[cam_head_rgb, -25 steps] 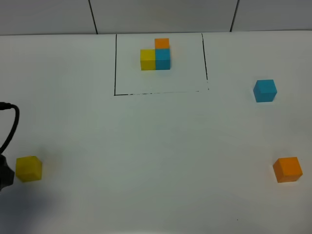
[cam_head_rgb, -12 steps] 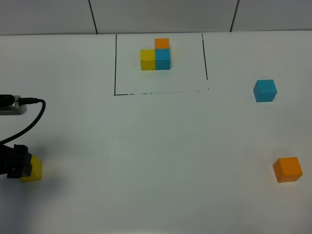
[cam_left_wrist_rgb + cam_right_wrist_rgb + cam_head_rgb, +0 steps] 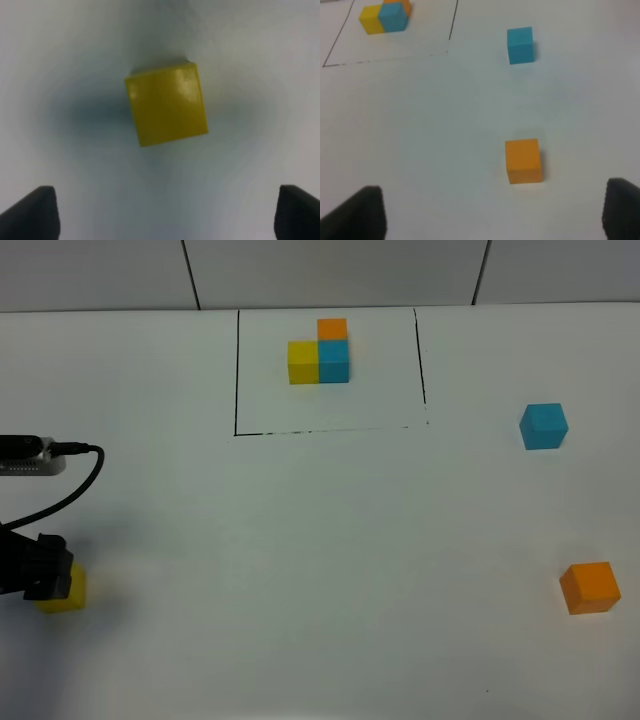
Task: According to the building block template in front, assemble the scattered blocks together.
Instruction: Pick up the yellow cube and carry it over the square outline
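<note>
Nearest the front edge of the white table (image 3: 300,570), the left gripper (image 3: 167,212) hangs over the yellow cube (image 3: 166,102) at the far left. Its two dark fingertips (image 3: 35,212) are spread wide and released, touching nothing. In the wrist view the cube sits on the table ahead of the gap between them, turned slightly askew. In the high view the gripper's black body covers part of that cube. At about the same depth, well apart on the far right, the orange cube (image 3: 590,587) sits alone. The right gripper (image 3: 492,212) is held back from it with its jaws also spread and empty, and this gripper shows only in its own wrist view. Farther back on the right is the blue cube (image 3: 544,426), separate from the orange one. Farthest away, near the back edge, the building block template (image 3: 320,352) lies inside a thin black drawn rectangle (image 3: 237,370). Its yellow and blue cubes are joined side by side, and the orange one is set against the far side of the blue.
</note>
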